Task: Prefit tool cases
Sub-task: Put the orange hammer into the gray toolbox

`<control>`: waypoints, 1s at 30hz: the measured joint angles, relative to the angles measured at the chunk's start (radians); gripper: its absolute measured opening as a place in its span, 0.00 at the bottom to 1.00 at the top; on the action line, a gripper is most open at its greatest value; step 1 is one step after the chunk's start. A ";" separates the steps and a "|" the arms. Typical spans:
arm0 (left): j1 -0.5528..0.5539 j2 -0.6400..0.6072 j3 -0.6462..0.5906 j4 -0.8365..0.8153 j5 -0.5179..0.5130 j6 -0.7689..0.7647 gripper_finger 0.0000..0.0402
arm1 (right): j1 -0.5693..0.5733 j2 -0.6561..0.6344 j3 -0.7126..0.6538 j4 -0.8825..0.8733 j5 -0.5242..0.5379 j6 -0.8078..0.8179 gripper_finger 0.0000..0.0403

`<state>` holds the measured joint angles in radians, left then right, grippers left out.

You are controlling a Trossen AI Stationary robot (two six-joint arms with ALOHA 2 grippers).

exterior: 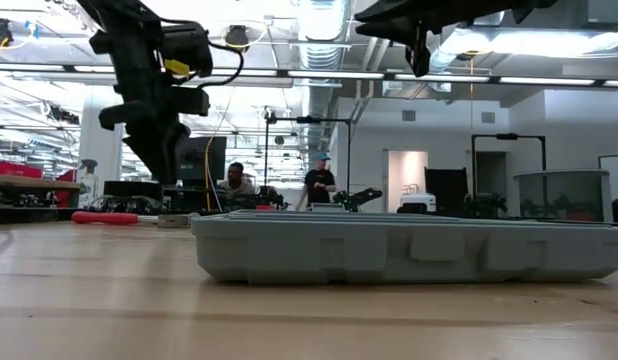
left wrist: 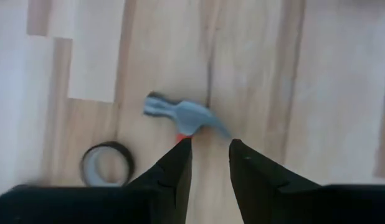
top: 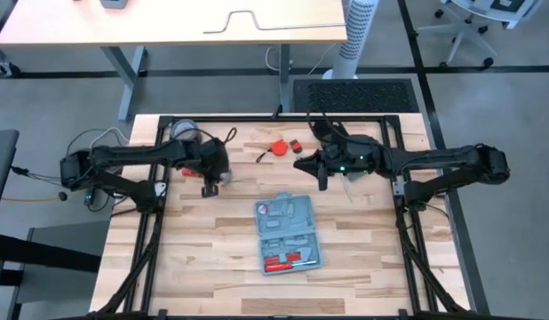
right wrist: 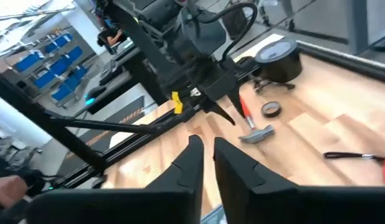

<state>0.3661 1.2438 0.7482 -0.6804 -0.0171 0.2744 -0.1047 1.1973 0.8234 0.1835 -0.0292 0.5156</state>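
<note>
While left tool (left wrist: 210, 163) hovers over hammer (left wrist: 185, 116), no writing legible.

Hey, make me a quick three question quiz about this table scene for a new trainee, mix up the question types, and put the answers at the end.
1. True or false: the tool case lies open on the table, with a red-handled tool in one of its slots.
2. Which tool lies just ahead of the left claw? A) hammer B) scissors C) wrench
3. Fill in: in the left wrist view, the dark ring lying near the hammer is a roll of ____.

Key: 1 true; 2 A; 3 tape. The right claw hangs above the table beyond the case, holding nothing.
</note>
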 joint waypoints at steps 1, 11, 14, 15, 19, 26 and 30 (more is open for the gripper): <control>0.015 0.000 -0.001 -0.003 0.000 0.026 0.25 | -0.006 0.000 0.000 -0.001 0.000 -0.008 0.14; 0.062 0.132 -0.001 -0.017 0.027 0.222 0.27 | -0.016 0.000 0.000 -0.060 -0.003 -0.022 0.28; 0.062 0.215 -0.001 0.024 -0.039 0.227 0.27 | -0.016 0.000 0.000 -0.059 -0.003 -0.025 0.28; 0.062 0.239 -0.001 0.044 -0.059 0.223 0.27 | -0.016 0.000 0.000 -0.058 -0.003 -0.025 0.28; 0.063 0.323 0.005 0.072 -0.060 0.195 0.26 | -0.016 0.000 0.000 -0.061 -0.004 -0.027 0.28; 0.064 0.357 0.006 0.088 -0.002 0.014 0.08 | -0.014 0.000 0.000 -0.106 -0.004 0.008 0.28; 0.064 0.315 0.001 0.119 0.024 -0.089 0.06 | -0.006 0.000 0.000 -0.113 0.004 0.040 0.26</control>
<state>0.4297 1.5588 0.7487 -0.5612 0.0064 0.1854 -0.1104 1.1973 0.8234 0.0708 -0.0256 0.5560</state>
